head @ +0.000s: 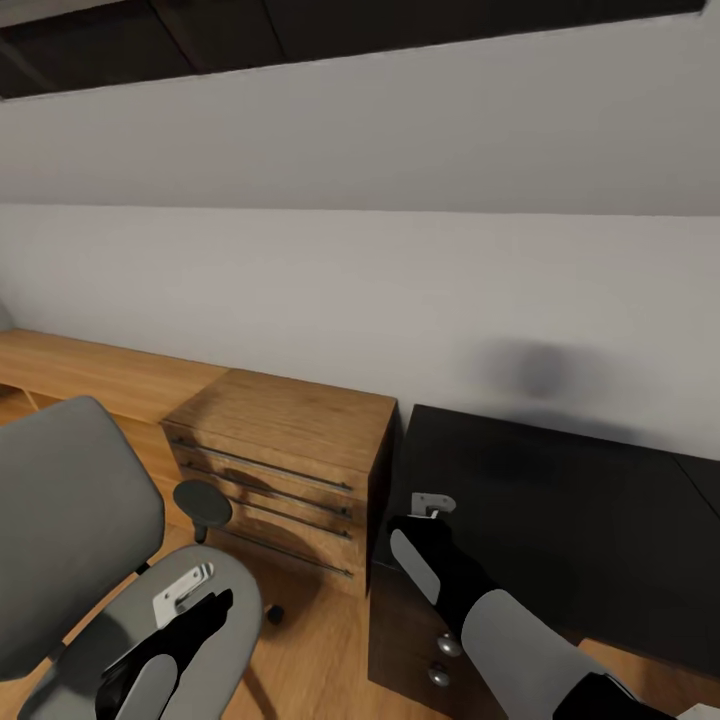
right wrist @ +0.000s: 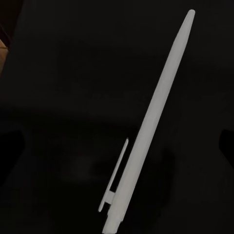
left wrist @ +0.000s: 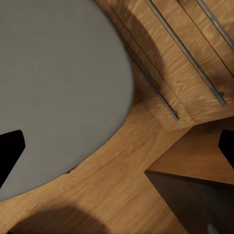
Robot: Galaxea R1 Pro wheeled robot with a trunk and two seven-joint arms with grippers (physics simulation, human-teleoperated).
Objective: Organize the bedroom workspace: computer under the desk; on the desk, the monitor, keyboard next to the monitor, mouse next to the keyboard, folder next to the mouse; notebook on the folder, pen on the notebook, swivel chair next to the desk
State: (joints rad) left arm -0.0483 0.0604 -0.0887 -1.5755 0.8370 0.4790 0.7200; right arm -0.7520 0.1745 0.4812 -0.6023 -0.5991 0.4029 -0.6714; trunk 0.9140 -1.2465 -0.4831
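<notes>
A slim white pen lies flat on the glossy black desk. My right gripper hovers open over the desk's left end, its dark fingers on either side of the pen without touching it. The grey swivel chair stands at the lower left with a bare seat. My left gripper hangs open above that seat, nothing between its fingers. The computer, monitor, keyboard, mouse, folder and notebook are out of view.
An oak drawer unit with steel rail handles stands between chair and desk, joined to low oak shelving along the sloped grey wall. The chair's black armrest sits close to it. Black drawers with silver knobs are under the desk.
</notes>
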